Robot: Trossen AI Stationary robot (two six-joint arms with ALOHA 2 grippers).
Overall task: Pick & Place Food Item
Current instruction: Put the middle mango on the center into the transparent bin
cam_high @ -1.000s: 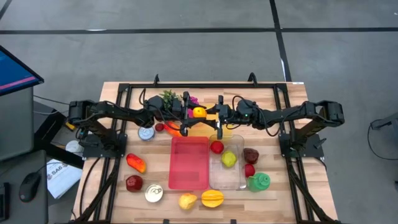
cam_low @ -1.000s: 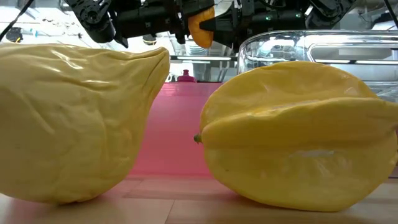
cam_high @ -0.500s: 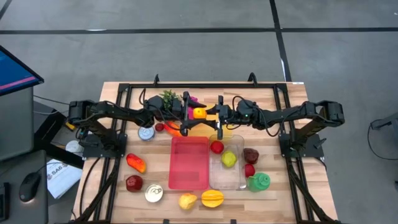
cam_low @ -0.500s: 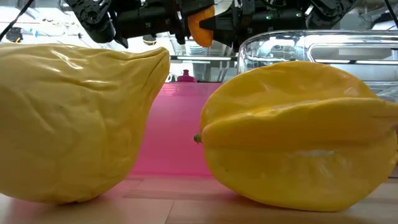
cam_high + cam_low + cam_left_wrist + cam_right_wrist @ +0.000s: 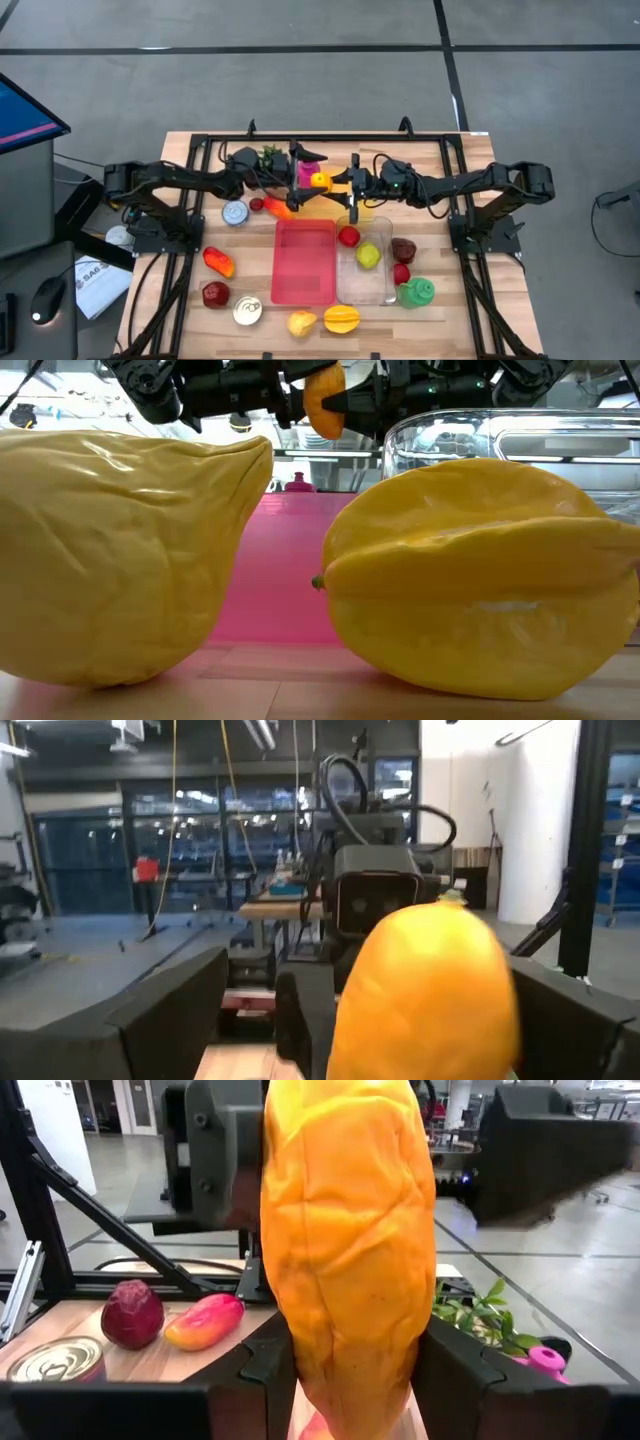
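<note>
Fruits: 1 orange (image 5: pixel 320 181), 2 yellow.

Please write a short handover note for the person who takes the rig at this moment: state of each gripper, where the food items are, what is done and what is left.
Left gripper: open, level with the orange fruit above the table's far middle, not gripping it.
Right gripper: shut on the orange ridged plastic fruit, holding it in the air.
Red flat tray: nothing in it.
Clear plastic bin: holds a red apple and a green pear.
Other toy foods lie loose around them.
Done: the orange fruit is lifted and sits in the right gripper alone.
Left: lower it into a container, probably the tray or bin, and release.
</note>
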